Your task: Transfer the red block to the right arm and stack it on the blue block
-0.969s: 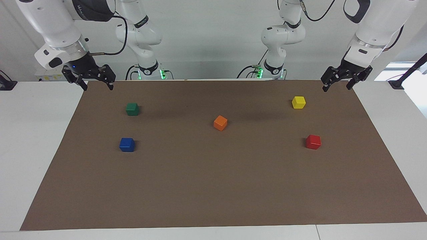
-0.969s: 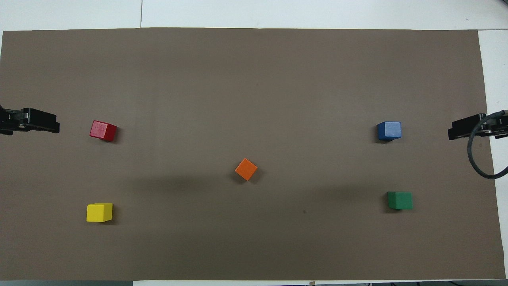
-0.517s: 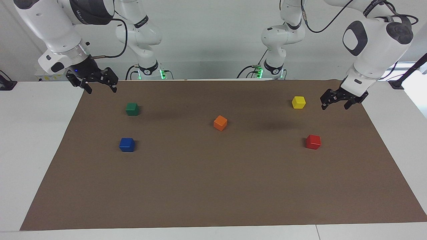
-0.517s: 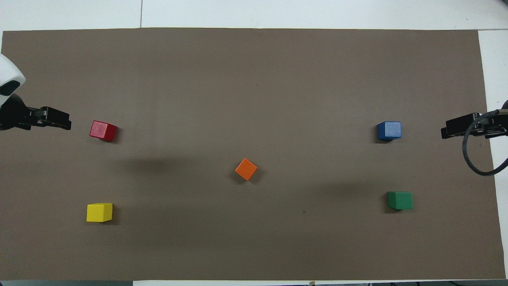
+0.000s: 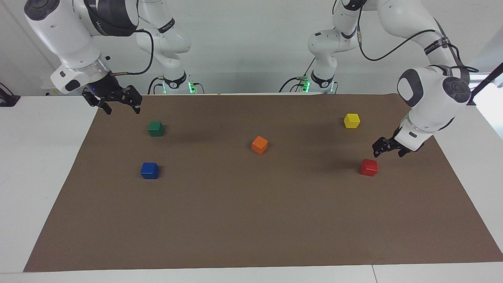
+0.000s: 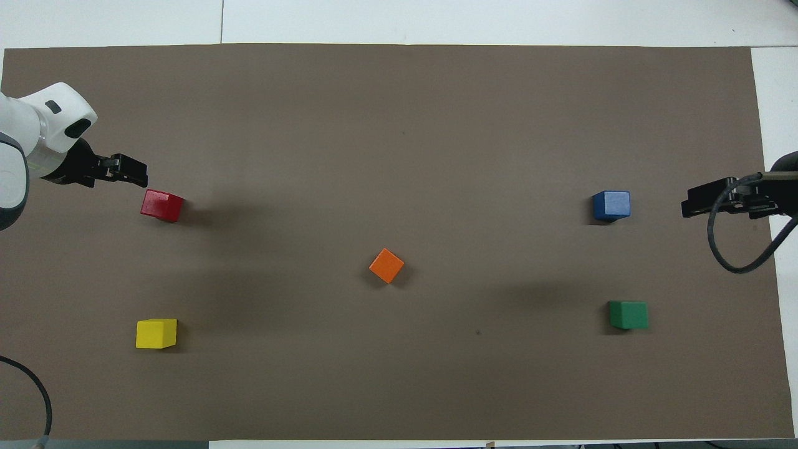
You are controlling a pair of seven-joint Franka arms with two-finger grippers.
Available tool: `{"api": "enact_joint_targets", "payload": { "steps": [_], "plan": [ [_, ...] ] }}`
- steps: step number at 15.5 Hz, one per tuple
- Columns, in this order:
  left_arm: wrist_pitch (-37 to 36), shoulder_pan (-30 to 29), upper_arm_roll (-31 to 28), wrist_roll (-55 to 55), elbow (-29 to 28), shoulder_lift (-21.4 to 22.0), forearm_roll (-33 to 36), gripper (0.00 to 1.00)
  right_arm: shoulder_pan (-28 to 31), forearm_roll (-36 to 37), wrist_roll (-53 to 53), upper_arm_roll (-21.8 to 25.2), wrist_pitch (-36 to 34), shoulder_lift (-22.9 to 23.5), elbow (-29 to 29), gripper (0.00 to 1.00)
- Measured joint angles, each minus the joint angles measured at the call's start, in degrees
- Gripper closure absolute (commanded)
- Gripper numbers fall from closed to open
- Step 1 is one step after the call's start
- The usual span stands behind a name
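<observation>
My left hand (image 5: 387, 148), fingers apart, hangs well above the red block (image 5: 369, 167), which lies flat on the mat, a cube with no long axis, seemingly turned slightly. My right hand (image 5: 116, 103), also apart, waits well away from the blue block (image 5: 149, 170).

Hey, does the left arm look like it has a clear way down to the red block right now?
Probably yes. The left pincer, open, hangs well above the red block, toward the left arm's end of the table. Nothing stands between them; the yellow block sits well apart, nearer the robots.
</observation>
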State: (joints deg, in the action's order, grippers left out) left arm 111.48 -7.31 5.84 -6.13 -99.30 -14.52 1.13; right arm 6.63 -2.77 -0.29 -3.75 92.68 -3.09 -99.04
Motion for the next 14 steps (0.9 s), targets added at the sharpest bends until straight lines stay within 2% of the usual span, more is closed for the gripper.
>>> {"api": "enact_joint_targets", "payload": {
  "steps": [4,8,11,14],
  "plan": [
    [1.9,-0.1,-0.2,-4.7,-0.5,-2.3,0.0,0.00,-0.3,0.0,-0.7,-0.1,2.6,0.0,-1.5,0.00],
    [6.7,-0.3,-0.2,-6.0,-3.9,-3.9,0.0,0.00,-0.2,-1.2,-2.8,-0.1,4.1,0.3,-3.7,0.00],
    [9.4,-0.3,-0.2,-6.2,-6.2,-4.2,0.0,0.00,1.2,-9.7,-9.3,0.0,5.3,1.5,-5.3,0.00],
    [9.6,-0.3,-0.2,-6.3,-6.4,-4.2,0.0,0.00,6.5,-24.7,-21.3,0.1,5.1,3.3,-7.3,0.00]
  ]
}}
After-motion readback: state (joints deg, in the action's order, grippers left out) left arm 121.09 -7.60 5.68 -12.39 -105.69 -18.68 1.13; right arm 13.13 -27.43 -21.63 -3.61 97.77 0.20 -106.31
